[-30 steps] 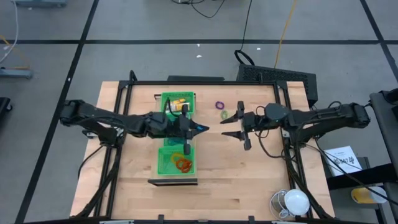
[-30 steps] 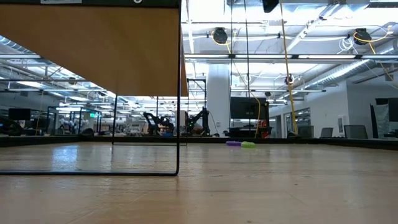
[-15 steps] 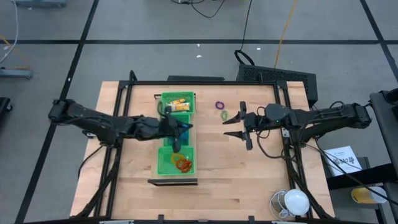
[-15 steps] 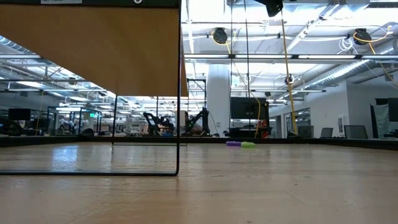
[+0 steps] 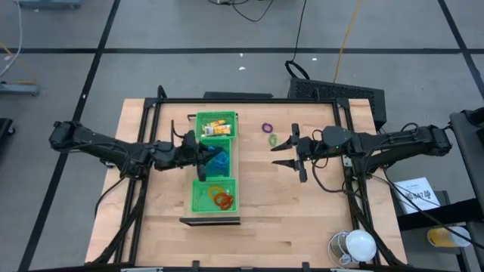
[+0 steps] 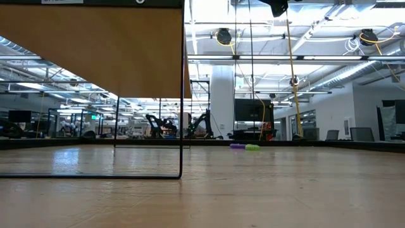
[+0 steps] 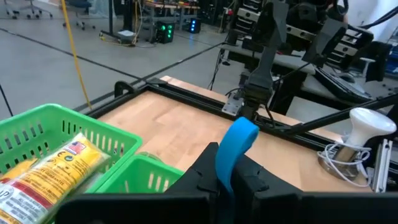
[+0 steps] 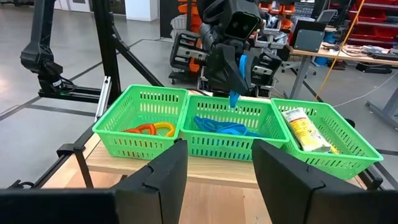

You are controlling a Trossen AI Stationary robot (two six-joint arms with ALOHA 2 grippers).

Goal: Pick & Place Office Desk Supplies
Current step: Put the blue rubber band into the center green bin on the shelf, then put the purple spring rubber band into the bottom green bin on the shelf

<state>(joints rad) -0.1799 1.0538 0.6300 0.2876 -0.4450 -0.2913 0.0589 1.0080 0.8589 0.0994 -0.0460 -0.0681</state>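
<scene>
Since a second before, our left gripper (image 5: 203,156) had drawn back toward nine o'clock over the green tray (image 5: 198,198)'s middle bin, pinched shut on a light, floppy blue loop (image 7: 235,146) best gripped mid-band, while the right gripper (image 5: 286,152) waited open.

On a raised wooden shelf over the pale wooden tabletop (image 5: 302,219) sits a long green three-compartment plastic basket tray (image 5: 198,198), with a purple loop (image 5: 267,128) and a green loop (image 5: 272,140) on the tabletop just beside it.

Bright green slotted tray (image 5: 213,168), blue loop (image 7: 235,144) pinched in the black left hand (image 7: 225,180), more blue loops (image 8: 221,126) in the middle compartment, orange-red loops (image 5: 221,199), yellow packet (image 8: 305,135) with red print, purple loop (image 5: 267,128), green loop (image 5: 272,140), pale wood counter (image 5: 272,204), black right hand (image 5: 283,154)
</scene>
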